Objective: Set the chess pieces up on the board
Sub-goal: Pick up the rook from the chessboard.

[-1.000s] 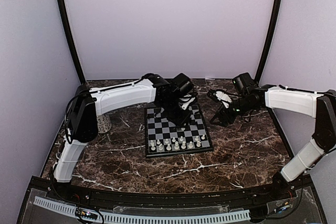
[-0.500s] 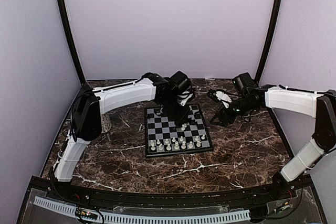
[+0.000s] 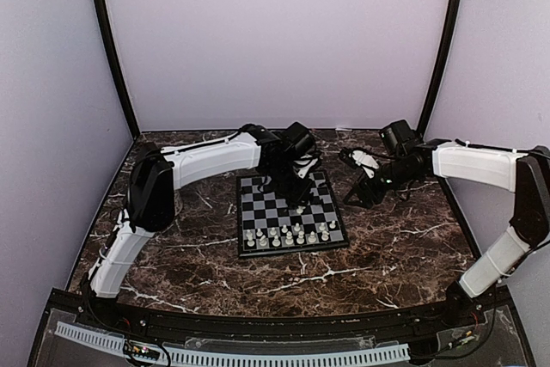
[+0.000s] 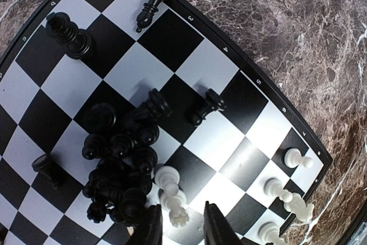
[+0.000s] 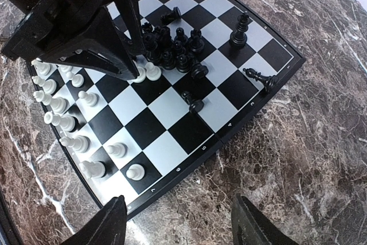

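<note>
The board [image 3: 332, 212] lies mid-table. White pieces [image 3: 288, 234] stand in two rows along its near edge. A heap of black pieces [image 4: 117, 164] lies on its far half, with other black pieces [image 4: 71, 35] scattered around it. My left gripper [image 4: 181, 209] hangs low over the board beside the heap, also seen from above [image 3: 295, 198]. It is open, and its jaws straddle a small white piece [image 4: 179, 216] without clamping it. A second white piece [image 4: 168, 179] stands just beyond. My right gripper [image 5: 182, 225] is wide open and empty above the tabletop to the right of the board.
Dark marble tabletop [image 3: 404, 247] surrounds the board. One black piece [image 4: 152, 4] lies across the board's right border. A black pawn [image 5: 194, 105] lies alone mid-board. The left arm's link [image 3: 210, 156] spans the far left of the table. Lilac walls enclose three sides.
The left arm's elbow and upper link have swung a little to the right, with its gripper staying over the board's far half. The right arm has not moved.
</note>
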Available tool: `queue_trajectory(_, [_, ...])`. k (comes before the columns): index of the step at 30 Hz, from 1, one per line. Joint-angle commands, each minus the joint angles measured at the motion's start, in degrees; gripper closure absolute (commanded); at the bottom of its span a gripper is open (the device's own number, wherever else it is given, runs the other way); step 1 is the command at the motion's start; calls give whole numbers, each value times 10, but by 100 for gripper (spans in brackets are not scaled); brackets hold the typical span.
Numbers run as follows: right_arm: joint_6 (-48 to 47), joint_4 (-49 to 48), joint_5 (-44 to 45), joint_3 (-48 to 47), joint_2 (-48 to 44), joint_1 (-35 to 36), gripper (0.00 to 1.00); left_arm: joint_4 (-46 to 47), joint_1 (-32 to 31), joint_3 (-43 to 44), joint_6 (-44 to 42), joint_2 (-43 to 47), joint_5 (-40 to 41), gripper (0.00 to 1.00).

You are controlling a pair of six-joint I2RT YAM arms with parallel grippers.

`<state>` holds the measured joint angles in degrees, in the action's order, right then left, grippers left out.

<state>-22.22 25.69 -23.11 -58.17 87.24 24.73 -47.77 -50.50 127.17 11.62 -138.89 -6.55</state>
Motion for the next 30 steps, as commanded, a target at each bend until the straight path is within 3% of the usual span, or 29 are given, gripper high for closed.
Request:
queue_trajectory(1, [-5, -8, -1, -6, 4, -3, 36, -16, 4, 18, 4, -2, -12, 74])
queue_trajectory(15, [-5, -6, -3, -8, 8, -3, 36, -30, 4, 17, 4, -6, -16, 72])
queue_trajectory(30, [-5, -5, 0, -7, 3, -3, 36, -37, 4, 27, 7, -5, -21, 90])
